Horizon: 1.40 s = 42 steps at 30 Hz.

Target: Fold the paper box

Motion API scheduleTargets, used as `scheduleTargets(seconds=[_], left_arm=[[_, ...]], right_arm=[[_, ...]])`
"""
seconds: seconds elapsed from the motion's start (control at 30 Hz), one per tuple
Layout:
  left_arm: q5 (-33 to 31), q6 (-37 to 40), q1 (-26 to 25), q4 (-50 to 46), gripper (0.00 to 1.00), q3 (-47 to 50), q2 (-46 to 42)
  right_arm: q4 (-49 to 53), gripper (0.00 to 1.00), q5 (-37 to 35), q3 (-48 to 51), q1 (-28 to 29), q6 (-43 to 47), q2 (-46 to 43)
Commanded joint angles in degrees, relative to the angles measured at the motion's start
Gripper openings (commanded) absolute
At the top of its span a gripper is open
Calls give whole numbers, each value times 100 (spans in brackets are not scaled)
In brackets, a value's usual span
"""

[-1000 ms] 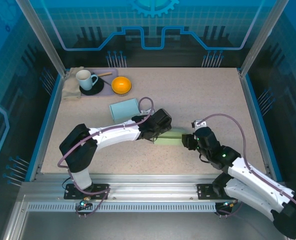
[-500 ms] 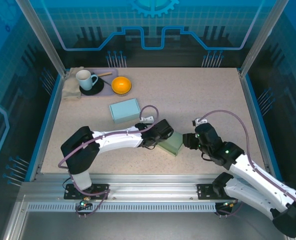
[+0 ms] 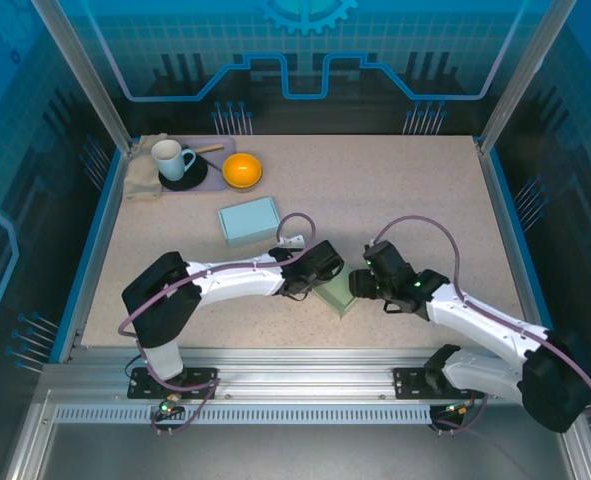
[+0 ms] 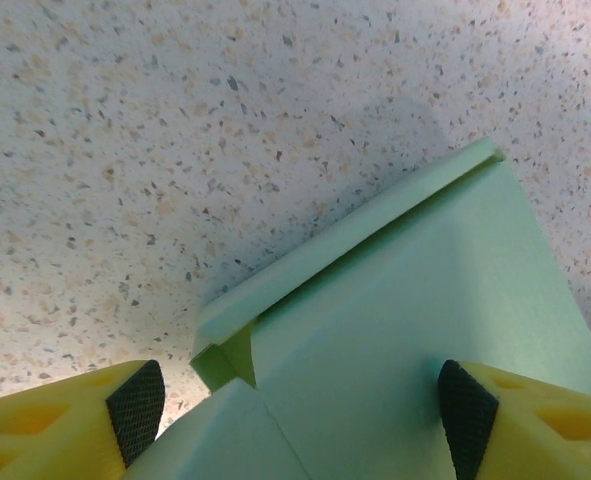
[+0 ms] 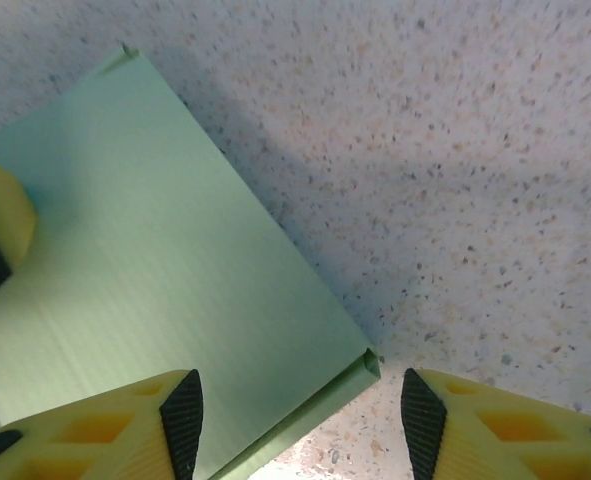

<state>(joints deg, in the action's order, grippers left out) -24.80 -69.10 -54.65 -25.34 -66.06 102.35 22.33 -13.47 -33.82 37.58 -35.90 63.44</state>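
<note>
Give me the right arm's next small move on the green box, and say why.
Probably ease the right gripper forward and close on the near edge of the green box. Its jaws stand open with that edge's corner between them, untouched, while the left gripper is open over the box.

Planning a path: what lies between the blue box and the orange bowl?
The stretch is bare table between blue box and bowl, per the top view.

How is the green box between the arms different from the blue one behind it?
The green box sits between the left fingers; the blue box lies alone, untouched. The green box shows a raised flap; the blue box looks closed. Both are pale, rectangular.
</note>
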Motion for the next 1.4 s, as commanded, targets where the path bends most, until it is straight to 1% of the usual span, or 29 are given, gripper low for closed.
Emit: scheduleTargets(seconds=[0.0,0.2,0.37,0.53,0.7,0.8,0.87,0.9,1.0,1.07,1.2,1.37], left_arm=[[582,-14,147,-182,76,249,237],[844,107,377,-396,79,236,217],[1232,127,682,-171,80,369,243],[1409,538,931,-24,79,179,190],[1297,1203,1117,-338,79,-252,71],[1165,1511,1226,-656,83,-434,-92],[1176,1595,1343,-841,86,-461,-241],[1234,1637,1409,-872,87,-436,-353],[1489,1825,1621,-745,93,-343,-589],[1793,1952,1798,-561,95,-355,-579],[2521,1896,2057,-263,94,-557,-202],[2942,1571,2048,12,92,-646,100]], right_arm=[[-64,59,-1,124,56,-241,281],[-151,61,-168,297,56,-347,680],[-386,64,-252,166,-93,-153,1113],[-720,64,-167,-373,-599,492,1918],[-969,64,-98,-1073,-1037,996,2558],[-830,64,-6,-1512,-1173,1133,2826],[-734,64,16,-1624,-1189,1202,2954],[-704,64,45,-1821,-1187,1215,2999],[-716,64,227,-1869,-1188,1191,3049],[-771,64,302,-1841,-1182,1164,3050],[-784,63,371,-1851,-1188,1198,3038],[-704,63,392,-1925,-1183,1272,3047]])
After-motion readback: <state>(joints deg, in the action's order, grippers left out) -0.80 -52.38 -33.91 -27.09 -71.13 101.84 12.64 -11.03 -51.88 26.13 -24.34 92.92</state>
